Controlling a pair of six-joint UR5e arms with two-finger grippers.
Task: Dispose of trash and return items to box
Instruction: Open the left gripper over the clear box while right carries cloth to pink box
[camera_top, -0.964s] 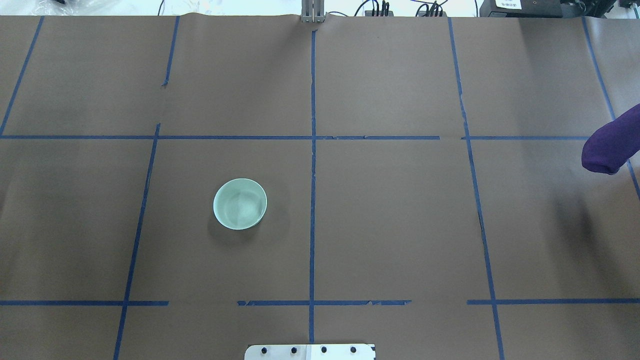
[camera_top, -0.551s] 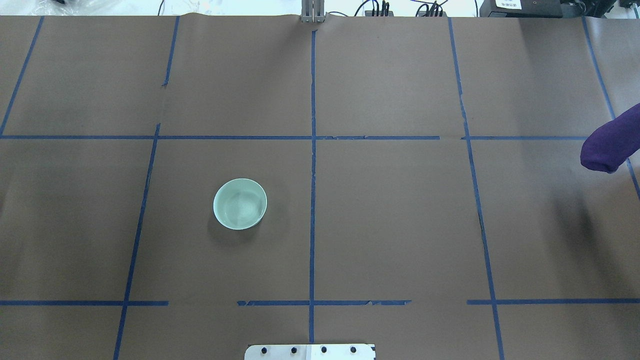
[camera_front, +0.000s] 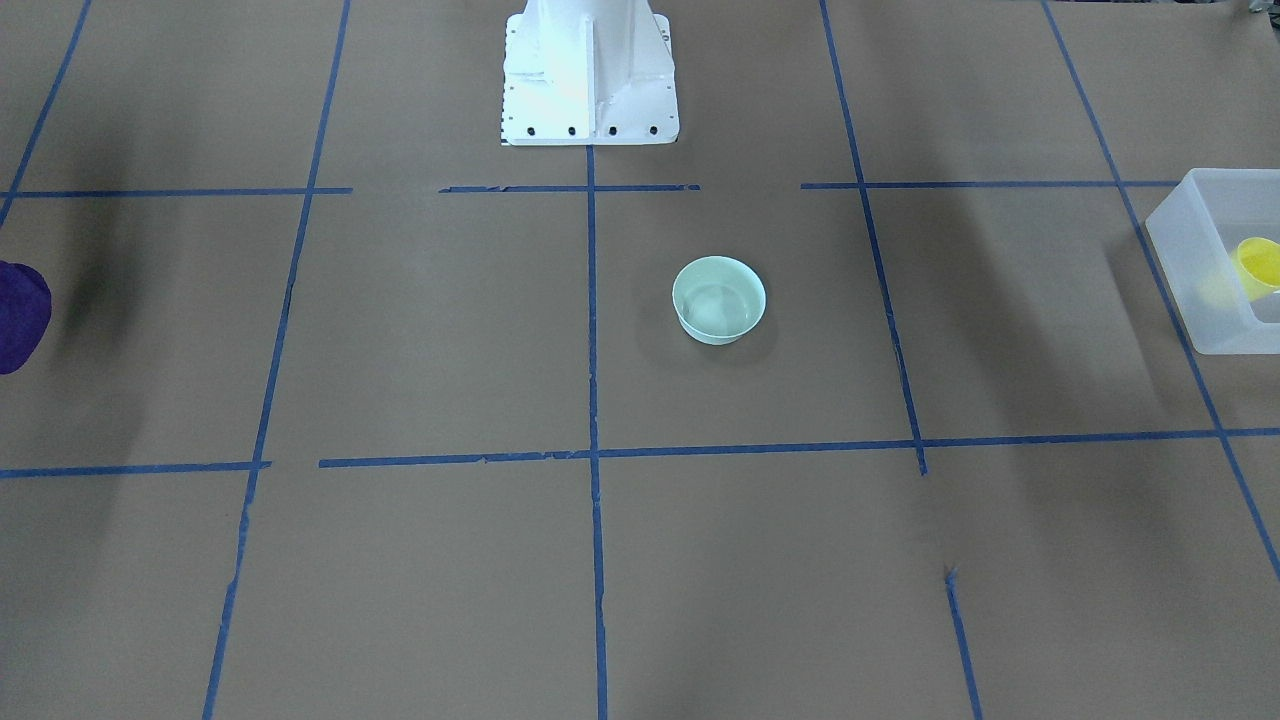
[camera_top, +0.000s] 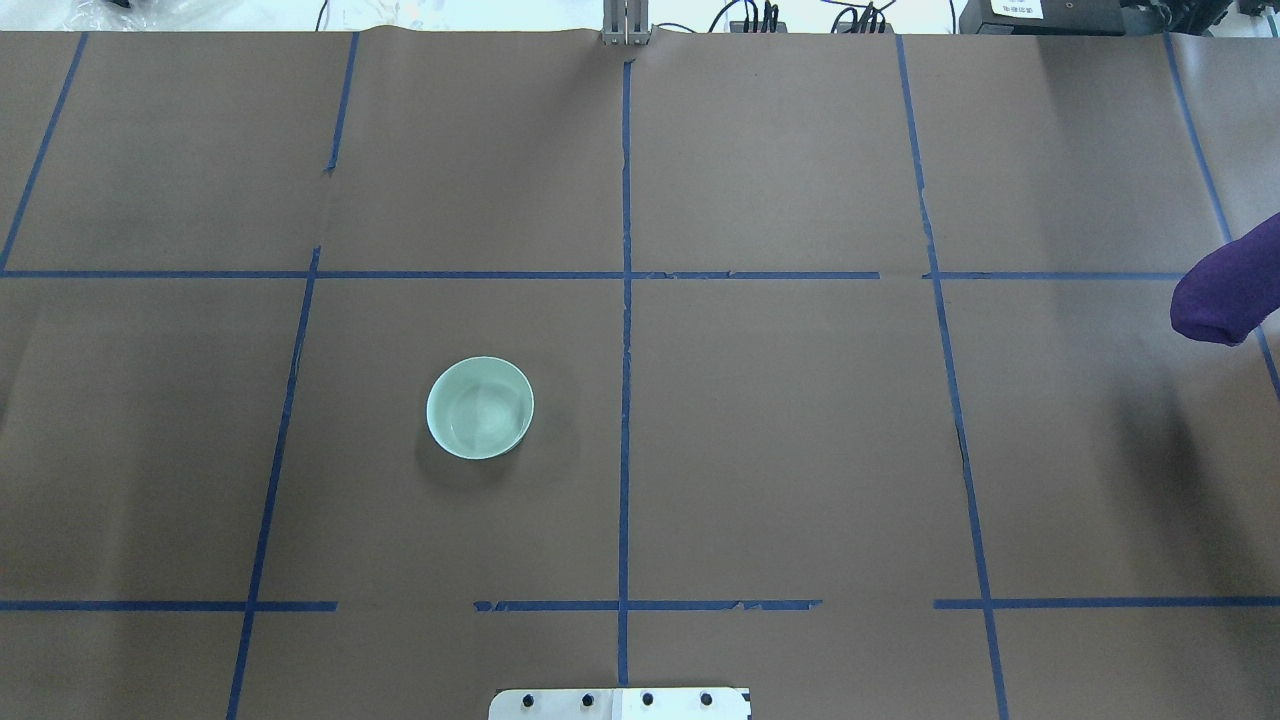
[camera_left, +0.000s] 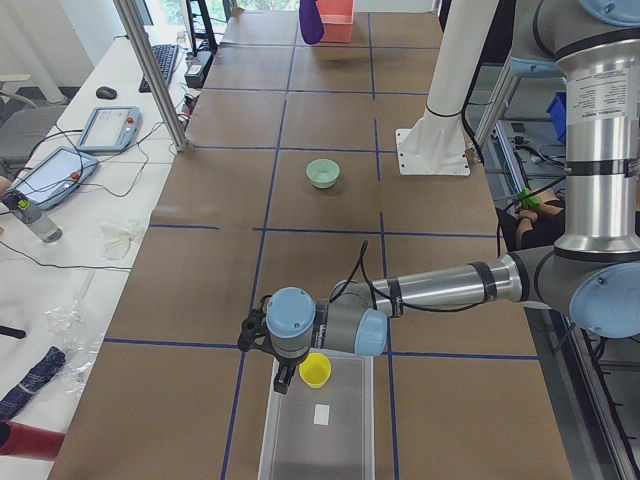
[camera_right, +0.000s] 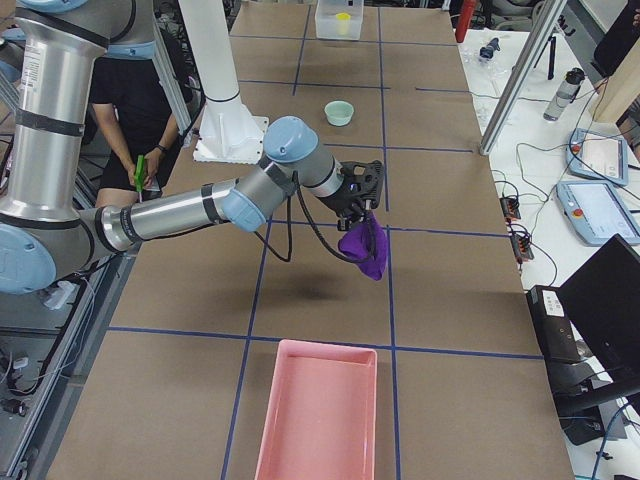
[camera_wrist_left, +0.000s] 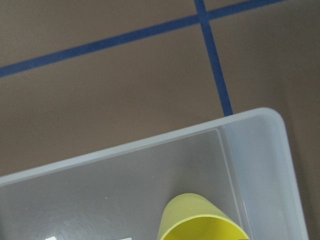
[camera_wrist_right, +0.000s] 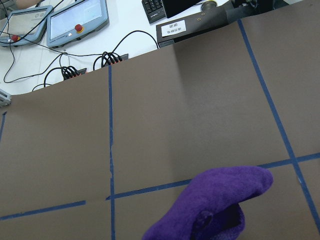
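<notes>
- Front-facing: the bowl (camera_front: 719, 300) sits alone mid-table (camera_front: 400, 350), not yet boxed. The box (camera_front: 1190, 290) lies at the edge on my left with the cup (camera_front: 1258, 265) just inside its wall. The purple cloth (camera_front: 20, 318) shows at the opposite edge
- Overhead: only bowl and cloth show here, neither pincer
- Left side: my left pincer (camera_left: 288, 374) hangs at the box's inner end wall beside the cup; I cannot tell whether it is spread or pinching. Let go this close to the wall, the cup might clip the rim and roll out
- Right side: the cloth dangles under my right pincer (camera_right: 365, 205), short of the pink tray (camera_right: 270, 420) at the right-end edge; its grip is closed on the fabric. Limp fabric could slip off early or drape over the rim
- Left wrist: the cup is near the box's corner, so there is little margin
- Right wrist: the cloth fills the lower edge, hiding my fingers
</notes>
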